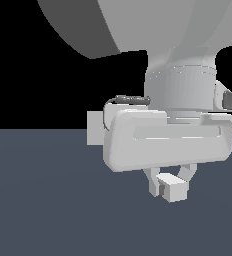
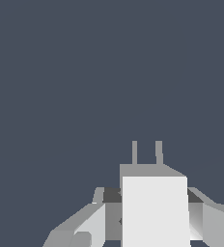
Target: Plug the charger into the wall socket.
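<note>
My gripper is shut on the charger, a small light-grey block that pokes out below the fingers. In the wrist view the charger sits between the two fingers, with two thin prongs pointing away from the camera over the dark floor. The wall socket is a light-grey upright plate at the far edge of the floor, towards the exterior view's left of the gripper. The robot hand hides most of it, and only a speck of its centre dot can be seen. The socket does not show in the wrist view.
The robot's hand and big arm links fill the upper middle of the exterior view. A plain dark blue-grey floor spreads under everything, with black background behind.
</note>
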`<control>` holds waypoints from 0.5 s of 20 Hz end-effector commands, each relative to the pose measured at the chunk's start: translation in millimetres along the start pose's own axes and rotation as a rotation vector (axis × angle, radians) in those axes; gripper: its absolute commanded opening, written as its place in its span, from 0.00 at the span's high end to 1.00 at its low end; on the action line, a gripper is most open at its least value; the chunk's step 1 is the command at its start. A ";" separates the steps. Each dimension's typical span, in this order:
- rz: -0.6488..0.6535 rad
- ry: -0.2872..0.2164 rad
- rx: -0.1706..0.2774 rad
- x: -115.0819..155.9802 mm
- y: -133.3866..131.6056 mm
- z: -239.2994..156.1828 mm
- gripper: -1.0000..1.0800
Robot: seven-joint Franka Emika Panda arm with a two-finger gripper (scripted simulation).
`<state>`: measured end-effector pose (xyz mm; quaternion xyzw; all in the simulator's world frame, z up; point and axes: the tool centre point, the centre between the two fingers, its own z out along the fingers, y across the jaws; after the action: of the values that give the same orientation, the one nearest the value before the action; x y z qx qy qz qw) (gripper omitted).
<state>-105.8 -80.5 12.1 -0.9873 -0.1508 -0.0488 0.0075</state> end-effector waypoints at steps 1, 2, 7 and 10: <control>0.000 0.000 0.000 0.2 -0.1 0.3 1.00; 0.000 0.000 0.000 0.2 -0.1 0.3 1.00; 0.000 0.000 0.000 0.2 -0.1 0.0 1.00; 0.007 0.000 -0.001 1.7 -1.8 -1.0 1.00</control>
<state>-105.5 -79.5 12.5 -0.9877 -0.1486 -0.0487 0.0073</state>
